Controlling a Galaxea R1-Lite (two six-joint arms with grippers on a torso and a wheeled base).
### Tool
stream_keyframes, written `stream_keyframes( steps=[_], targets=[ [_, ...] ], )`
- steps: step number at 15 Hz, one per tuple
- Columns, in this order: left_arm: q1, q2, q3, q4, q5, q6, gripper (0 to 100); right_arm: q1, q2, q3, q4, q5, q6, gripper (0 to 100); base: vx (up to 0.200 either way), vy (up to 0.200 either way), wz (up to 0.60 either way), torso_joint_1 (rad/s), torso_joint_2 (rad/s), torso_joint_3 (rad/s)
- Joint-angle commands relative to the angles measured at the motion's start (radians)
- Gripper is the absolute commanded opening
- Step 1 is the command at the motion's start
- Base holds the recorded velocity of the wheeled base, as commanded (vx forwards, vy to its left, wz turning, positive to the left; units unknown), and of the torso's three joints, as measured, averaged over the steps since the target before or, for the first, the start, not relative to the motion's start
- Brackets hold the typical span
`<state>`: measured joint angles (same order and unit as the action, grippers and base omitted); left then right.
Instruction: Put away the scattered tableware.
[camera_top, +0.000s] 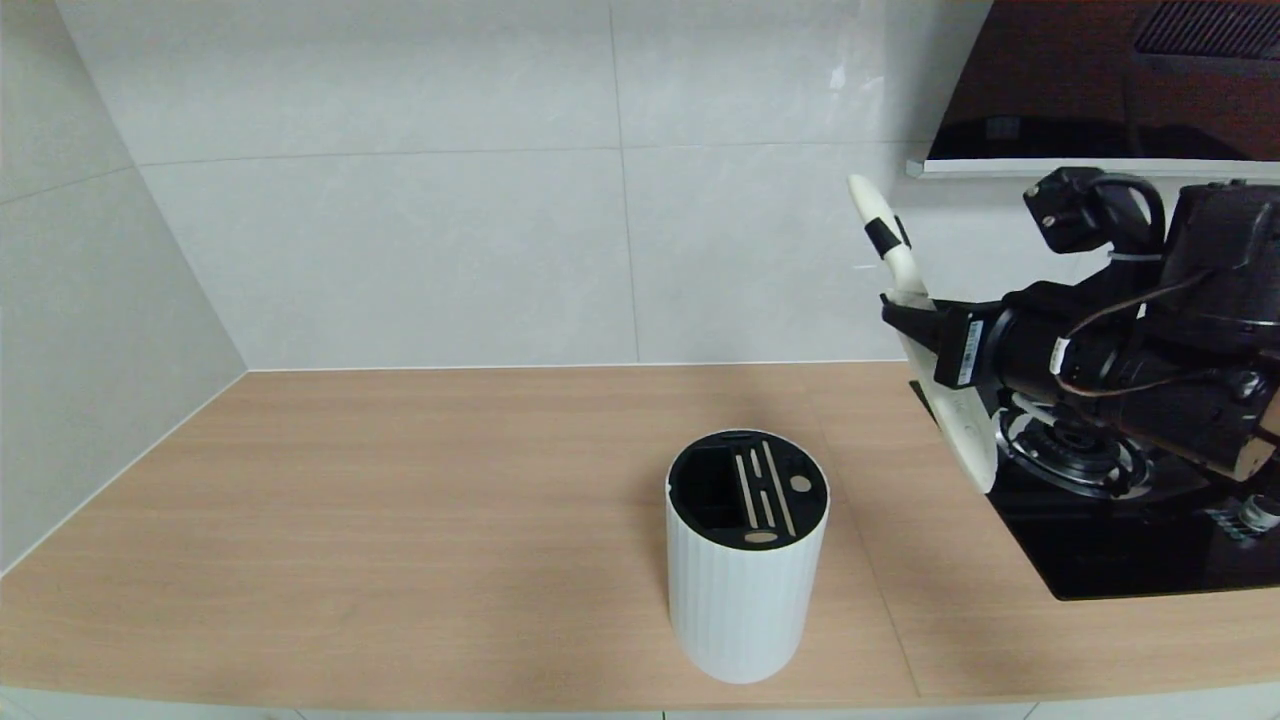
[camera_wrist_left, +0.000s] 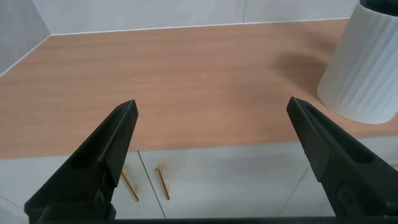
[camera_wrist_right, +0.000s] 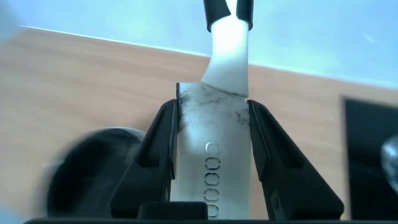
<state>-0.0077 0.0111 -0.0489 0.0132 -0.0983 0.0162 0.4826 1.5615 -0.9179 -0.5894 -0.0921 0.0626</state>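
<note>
A white ribbed cylindrical holder (camera_top: 745, 570) with a black slotted top stands on the wooden counter (camera_top: 400, 520), near its front edge. My right gripper (camera_top: 915, 312) is raised to the right of the holder and above it, shut on a white knife (camera_top: 925, 340) with a black band on its handle. The knife (camera_wrist_right: 214, 134) is clamped between both fingers, and the holder's dark top (camera_wrist_right: 87, 168) lies below it. My left gripper (camera_wrist_left: 211, 162) hangs open over the counter's front edge, with the holder (camera_wrist_left: 364, 62) off to one side.
A black gas hob (camera_top: 1110, 520) with a burner takes up the counter's right end, under a dark range hood (camera_top: 1110, 80). Tiled walls close the back and left. Cabinet doors with gold handles (camera_wrist_left: 163, 182) show below the counter's front edge.
</note>
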Motion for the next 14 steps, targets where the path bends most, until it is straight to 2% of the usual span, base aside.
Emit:
stream_keyframes(
  steps=[1, 2, 3, 4, 6, 7, 8, 10, 12, 13, 14],
  targets=[
    [-0.044, 0.144, -0.200, 0.059, -0.135, -0.016, 100, 0.033, -0.018, -0.026, 0.002, 0.000, -0.001, 0, 0.000, 0.000, 0.00, 0.000, 0.00, 0.000],
    [-0.055, 0.198, -0.255, 0.082, -0.167, -0.013, 100, 0.054, -0.018, -0.035, 0.000, 0.002, -0.001, 0, 0.000, 0.000, 0.00, 0.000, 0.00, 0.000],
    [-0.071, 0.380, -0.388, 0.096, -0.235, 0.011, 100, 0.082, -0.020, -0.055, 0.002, 0.002, -0.001, 0, 0.000, 0.000, 0.00, 0.000, 0.00, 0.000],
    [-0.071, 0.524, -0.493, 0.094, -0.278, 0.013, 100, 0.105, -0.021, -0.045, 0.000, 0.000, 0.000, 0, 0.000, 0.000, 0.00, 0.000, 0.00, 0.000],
    [-0.084, 0.782, -0.649, 0.076, -0.333, -0.015, 100, 0.137, -0.020, 0.002, -0.007, 0.000, 0.000, 0, 0.000, 0.000, 0.00, 0.000, 0.00, 0.000],
    [-0.152, 0.888, -0.686, 0.021, -0.339, -0.042, 100, 0.160, -0.020, 0.007, -0.007, -0.001, 0.000, 0, 0.000, 0.000, 0.00, 0.000, 0.00, 0.000],
    [-0.227, 0.957, -0.684, -0.044, -0.336, -0.070, 100, 0.182, -0.023, 0.008, -0.007, -0.005, 0.000, 0, 0.000, 0.000, 0.00, 0.000, 0.00, 0.000],
    [-0.387, 1.103, -0.635, -0.242, -0.333, -0.156, 100, 0.240, -0.015, 0.007, -0.007, -0.003, 0.014, 0, 0.000, 0.000, 0.00, 0.000, 0.00, 0.000],
    [-0.410, 1.221, -0.591, -0.446, -0.333, -0.245, 100, 0.298, 0.003, 0.005, -0.007, -0.005, 0.063, 0, 0.000, 0.000, 0.00, 0.000, 0.00, 0.000],
    [-0.420, 1.274, -0.557, -0.572, -0.333, -0.329, 100, 0.326, 0.022, -0.003, -0.007, -0.008, 0.088, 0, 0.000, 0.000, 0.00, 0.000, 0.00, 0.000],
    [-0.448, 1.316, -0.539, -0.657, -0.330, -0.378, 100, 0.337, 0.029, -0.003, -0.007, -0.011, 0.091, 0, 0.000, 0.000, 0.00, 0.000, 0.00, 0.000]
  ],
)
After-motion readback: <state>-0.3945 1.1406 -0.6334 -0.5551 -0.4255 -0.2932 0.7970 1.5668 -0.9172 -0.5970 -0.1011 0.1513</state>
